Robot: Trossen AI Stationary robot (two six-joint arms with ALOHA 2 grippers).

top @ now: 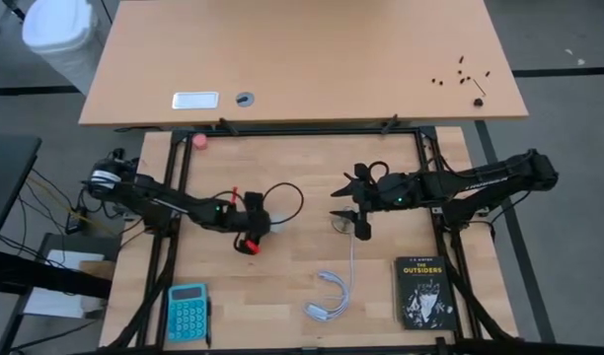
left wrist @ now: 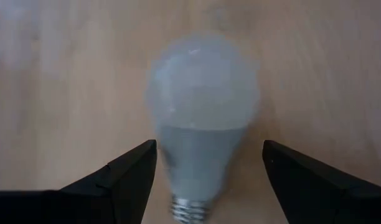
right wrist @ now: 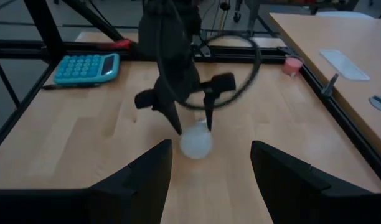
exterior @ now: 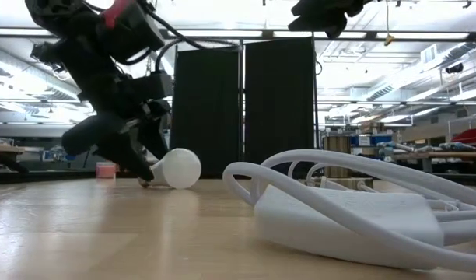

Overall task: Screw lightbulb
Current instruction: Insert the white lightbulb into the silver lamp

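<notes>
**Left gripper straddles the bulb, not yet clamped**

The left gripper (left wrist: 204, 177) is down at the counter (top: 302, 187) with its two fingers spread to either side of the bulb (left wrist: 203, 118). In the left wrist view a gap shows between each finger and the bulb's neck, so the gripper looks released, set to close, not grasping. The bulb lies on its side on the wood, globe pointing away from the wrist and threaded base back between the fingers; that lie probably explains the low, tilted approach seen in the low view, where the arm leans in beside the bulb (exterior: 178, 168).

The right gripper (top: 361, 219) hangs over the counter's middle, well apart from the bulb, fingers part-way apart and holding nothing, likely waiting near the socket (top: 339, 224), a pale disc just beside it, hard to make out.

Count: one bulb, two arms, one white cord (top: 329, 296) coiled toward the front, one blue calculator (top: 187, 312) at the front left, one black book (top: 423, 291) at the front right, one small pink object (top: 199, 141) at the back edge.
</notes>
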